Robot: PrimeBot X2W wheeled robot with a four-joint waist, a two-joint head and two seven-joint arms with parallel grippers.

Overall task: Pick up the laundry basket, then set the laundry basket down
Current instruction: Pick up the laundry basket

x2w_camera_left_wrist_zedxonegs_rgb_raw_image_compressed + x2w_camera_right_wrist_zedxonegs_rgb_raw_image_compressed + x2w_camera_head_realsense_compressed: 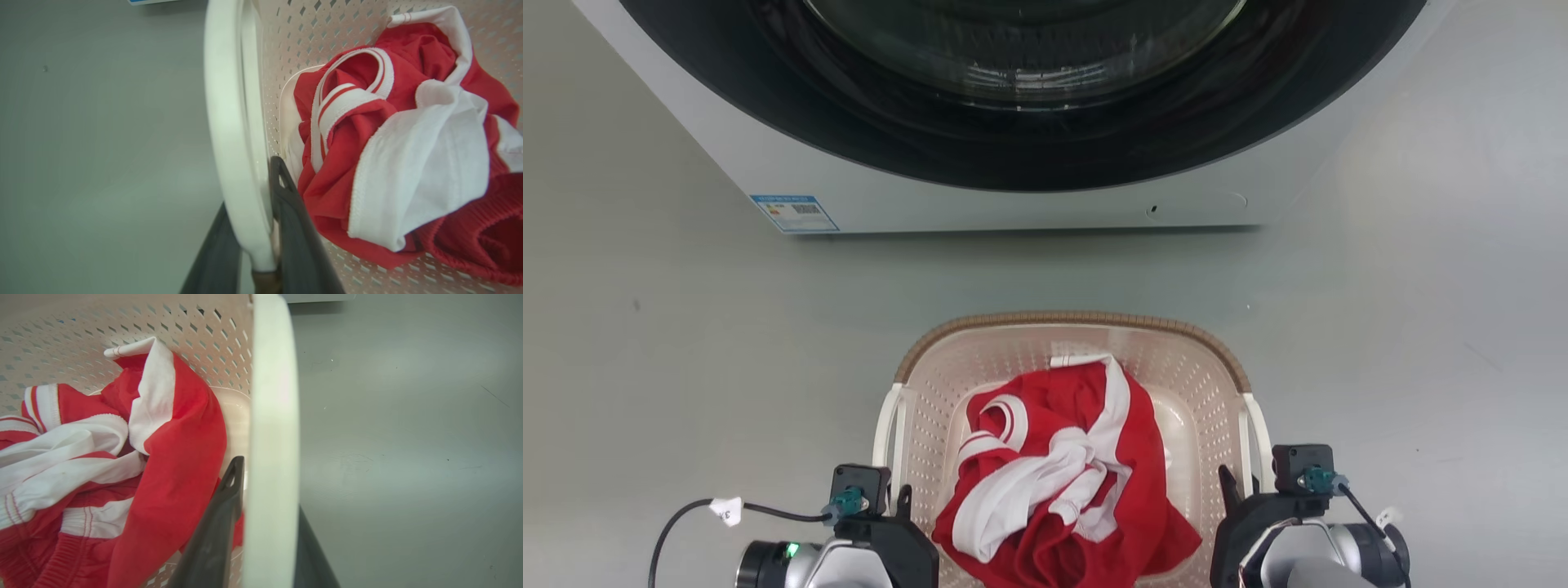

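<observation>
The laundry basket (1078, 320) is cream with perforated walls and a brown woven-look rim, and it sits low in the middle of the head view with a crumpled red and white garment (1086, 425) inside. My left gripper (897, 500) is shut on the basket's white left handle (886, 433). In the left wrist view, the left gripper (253, 192) has one dark finger on each side of that handle (229, 122). My right gripper (1235, 488) is shut on the white right handle (1258, 433). The right gripper (269, 490) straddles this handle (271, 396) in the right wrist view. Whether the basket touches the floor I cannot tell.
A white front-loading washing machine (1013, 211) with a round dark door (1029, 139) stands straight ahead, a short strip of grey floor (686, 343) beyond the basket. Grey floor spreads on both sides. A cable (678, 523) trails from my left wrist.
</observation>
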